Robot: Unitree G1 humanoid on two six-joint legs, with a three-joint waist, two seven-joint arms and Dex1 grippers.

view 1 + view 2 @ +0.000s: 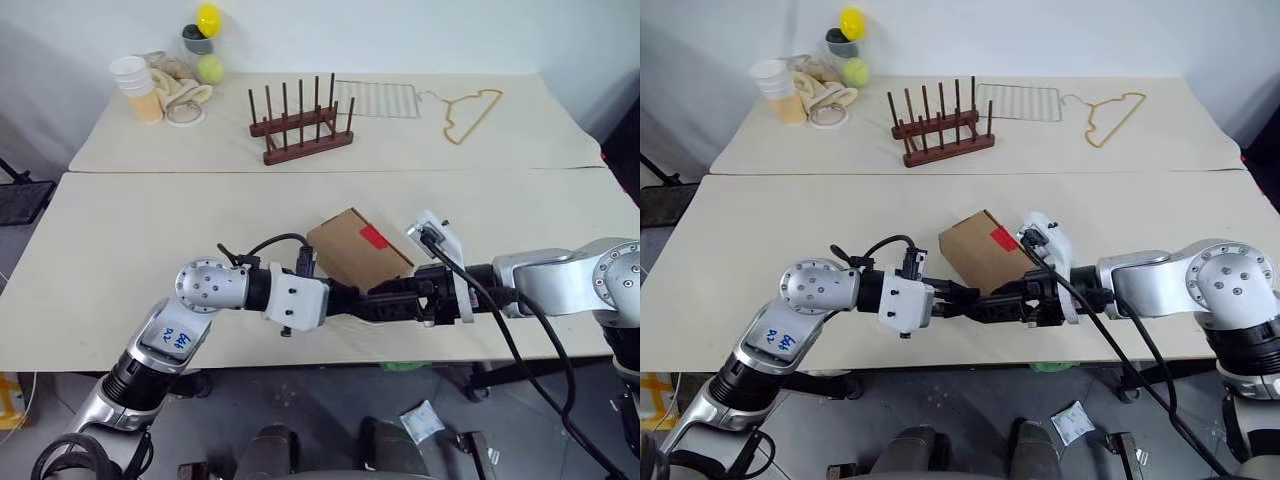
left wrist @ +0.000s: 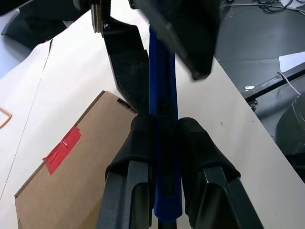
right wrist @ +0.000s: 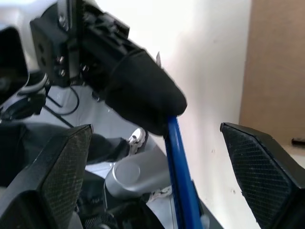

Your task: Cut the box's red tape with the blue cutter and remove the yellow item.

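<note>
You are looking at the box (image 1: 357,255) lying closed on the counter (image 1: 150,240), its red tape (image 1: 374,236) uncut across the top seam, so whatever yellow item it holds is hidden inside. Just in front of the box, above the counter's near edge, the blue cutter (image 2: 162,119) is sitting clamped between the fingers of your left gripper (image 2: 164,152), which are closed tight on its shaft. Your right gripper (image 3: 157,157) is facing it from the other side of the box's front, its fingers (image 3: 259,171) spread wide apart with the cutter running between them, touching neither.

You are at a handover or regrip of the cutter, I judge, with cutting not yet begun. The next move calls for closing the right fingers squarely on the shaft before the left lets go, then bringing the tip over to the tape on top of the box. Which end carries the blade is not clear, so check that first.
</note>
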